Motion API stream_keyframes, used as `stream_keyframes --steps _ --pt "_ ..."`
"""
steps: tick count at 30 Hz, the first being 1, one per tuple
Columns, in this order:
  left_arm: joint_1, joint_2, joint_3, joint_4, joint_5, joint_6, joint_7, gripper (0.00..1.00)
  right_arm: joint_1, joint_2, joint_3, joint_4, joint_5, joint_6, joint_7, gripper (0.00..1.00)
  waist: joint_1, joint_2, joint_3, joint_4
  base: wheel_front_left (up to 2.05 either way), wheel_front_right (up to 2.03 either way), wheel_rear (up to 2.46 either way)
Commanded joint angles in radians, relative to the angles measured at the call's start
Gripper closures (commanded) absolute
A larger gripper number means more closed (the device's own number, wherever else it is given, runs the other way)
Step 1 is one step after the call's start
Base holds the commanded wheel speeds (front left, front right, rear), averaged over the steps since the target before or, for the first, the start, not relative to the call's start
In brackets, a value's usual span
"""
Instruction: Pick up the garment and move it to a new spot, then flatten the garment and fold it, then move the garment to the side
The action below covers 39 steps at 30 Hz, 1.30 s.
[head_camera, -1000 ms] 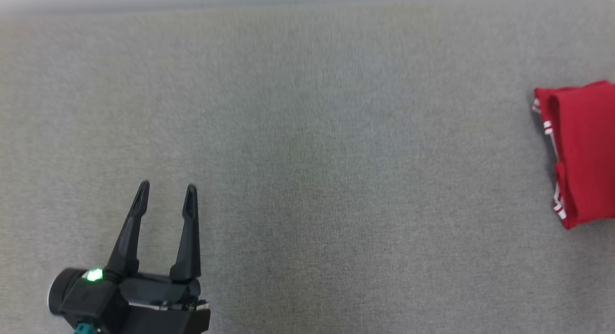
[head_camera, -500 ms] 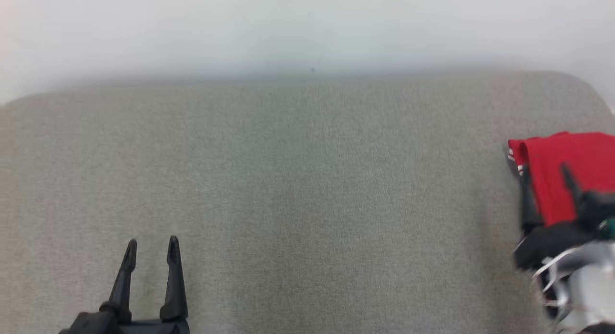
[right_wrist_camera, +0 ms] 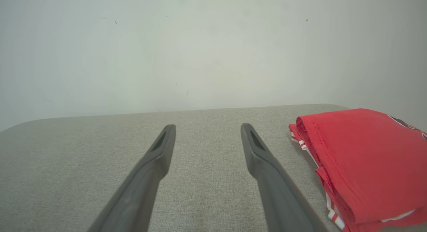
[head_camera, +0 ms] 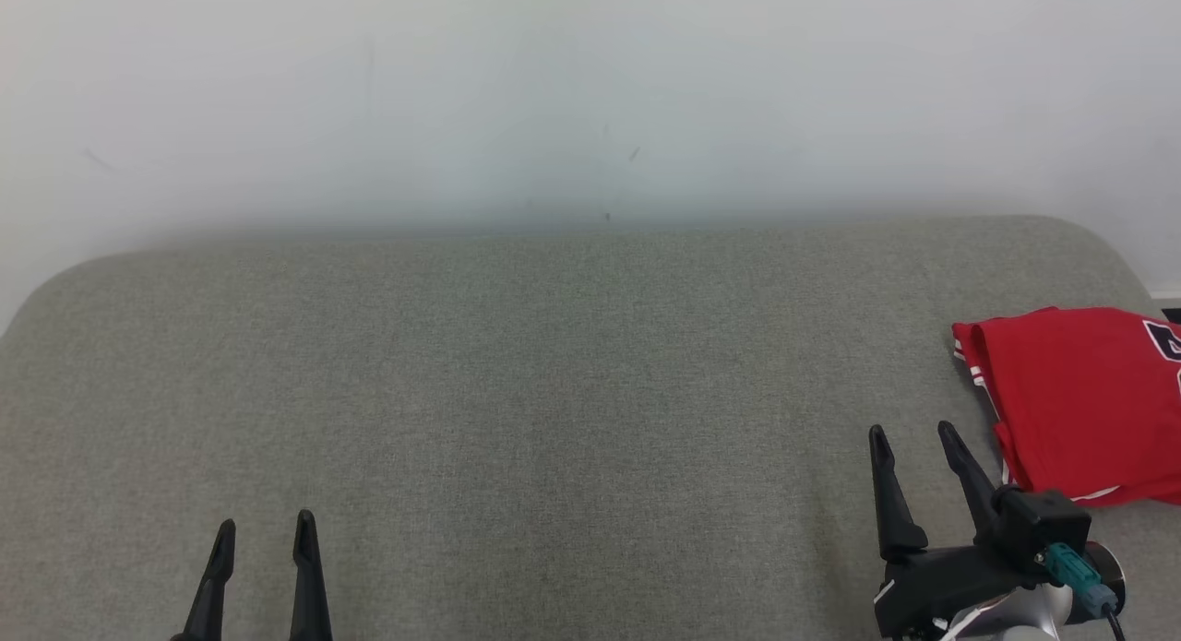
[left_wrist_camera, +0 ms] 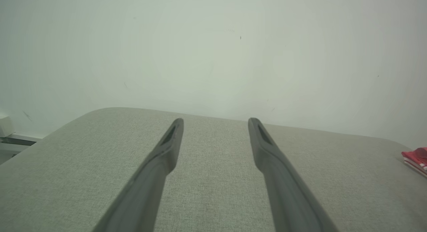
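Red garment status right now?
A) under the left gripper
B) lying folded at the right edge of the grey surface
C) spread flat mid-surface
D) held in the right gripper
B: the red garment lies folded at the right edge of the grey surface, beside the open right gripper, which holds nothing.
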<state>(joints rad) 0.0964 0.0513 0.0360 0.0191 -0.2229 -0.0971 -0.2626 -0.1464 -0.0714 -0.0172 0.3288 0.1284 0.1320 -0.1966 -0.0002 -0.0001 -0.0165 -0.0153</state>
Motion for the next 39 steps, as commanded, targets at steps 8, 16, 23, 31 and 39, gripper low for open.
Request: stream_keyframes --steps 8,16,23,31,39 --pt "0.032 -0.001 0.007 0.025 -0.012 0.0 -0.004 0.0 0.06 0.014 0.032 -0.033 -0.013 -0.003 0.021 0.0 0.0002 0.0001 -0.013 -0.026 0.0 0.0 0.0" --pt "0.042 -0.001 0.006 0.055 -0.024 0.0 -0.004 0.0 0.088 0.02 0.054 -0.04 -0.019 -0.003 0.038 0.0 0.0002 0.0001 -0.018 -0.035 0.0 0.0 0.0" --pt "0.046 -0.001 0.012 0.053 -0.031 0.001 -0.004 0.0 0.107 0.022 0.058 -0.064 -0.004 -0.003 0.046 0.0 0.0002 0.0001 -0.014 -0.036 0.0 0.0 0.0" --pt "0.044 -0.001 0.005 0.05 -0.036 0.008 -0.004 0.0 0.115 0.022 0.068 -0.079 0.005 -0.003 0.053 0.0 0.0002 0.0001 -0.009 -0.032 0.0 0.0 0.0" --pt "0.031 -0.004 -0.002 0.079 -0.028 0.009 0.003 1.0 0.116 0.021 0.067 -0.052 0.004 0.0 0.057 1.0 0.0002 0.0001 -0.005 -0.029 0.0 0.0 0.0"
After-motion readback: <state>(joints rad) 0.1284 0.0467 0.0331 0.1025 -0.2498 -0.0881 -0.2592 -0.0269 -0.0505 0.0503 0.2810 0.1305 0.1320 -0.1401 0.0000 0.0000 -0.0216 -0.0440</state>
